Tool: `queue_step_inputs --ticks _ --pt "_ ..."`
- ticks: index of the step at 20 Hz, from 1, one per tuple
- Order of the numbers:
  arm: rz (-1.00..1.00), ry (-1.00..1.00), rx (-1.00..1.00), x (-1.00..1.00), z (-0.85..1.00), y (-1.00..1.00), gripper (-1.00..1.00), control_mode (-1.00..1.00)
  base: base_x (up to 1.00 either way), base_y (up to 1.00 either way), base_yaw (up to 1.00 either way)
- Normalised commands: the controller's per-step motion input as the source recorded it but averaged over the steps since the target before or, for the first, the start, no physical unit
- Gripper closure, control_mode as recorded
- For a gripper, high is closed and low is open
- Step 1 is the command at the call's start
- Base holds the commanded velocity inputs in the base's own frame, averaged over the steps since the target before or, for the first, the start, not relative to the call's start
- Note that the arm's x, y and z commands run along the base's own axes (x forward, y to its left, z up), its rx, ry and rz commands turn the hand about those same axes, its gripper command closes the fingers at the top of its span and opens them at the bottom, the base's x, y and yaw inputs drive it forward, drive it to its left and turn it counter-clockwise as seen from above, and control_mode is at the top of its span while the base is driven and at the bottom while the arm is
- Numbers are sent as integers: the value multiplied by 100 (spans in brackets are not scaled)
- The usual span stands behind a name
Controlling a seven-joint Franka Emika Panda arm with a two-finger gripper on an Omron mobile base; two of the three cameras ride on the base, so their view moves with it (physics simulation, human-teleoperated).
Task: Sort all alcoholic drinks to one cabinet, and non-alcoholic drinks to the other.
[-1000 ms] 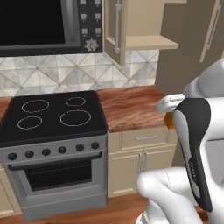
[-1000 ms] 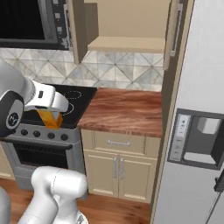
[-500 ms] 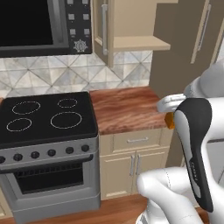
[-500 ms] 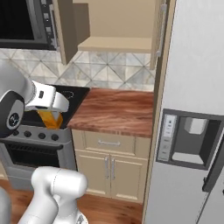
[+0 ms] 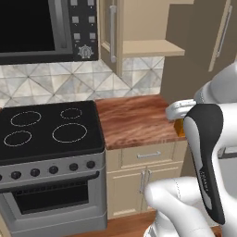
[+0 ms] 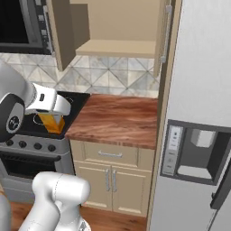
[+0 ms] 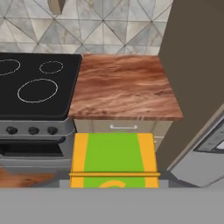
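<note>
— Where do we have the orange-yellow carton (image 7: 113, 159) right now?

— In our end effector (image 6: 50, 118), pinched between the fingers, low in front of the arm. In the hand view its green patch faces us, and it hangs out in front of the stove (image 5: 46, 127) and the wooden tabletop (image 6: 119, 118), not resting on either.

— And which way does it have to go?

— Up and forward, we judge. The open tan cabinet (image 6: 119, 22) sits above the tabletop, beside the fridge (image 6: 198, 113), and its pale shelf (image 6: 117, 47) is well above the carton. The carton's long side runs away from the hand, so we'd lift it before pushing it in over the shelf edge.
</note>
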Motion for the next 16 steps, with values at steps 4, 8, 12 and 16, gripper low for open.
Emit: queue_step_inputs --ticks 4,8,12,16 --pt "0 0 0 0 0 0 100 100 40 -22 0" --pt "0 0 0 0 0 0 100 100 39 -24 0" --pt "0 0 0 0 0 0 100 100 39 -28 0" --pt "0 0 0 0 0 0 100 100 38 -31 0"
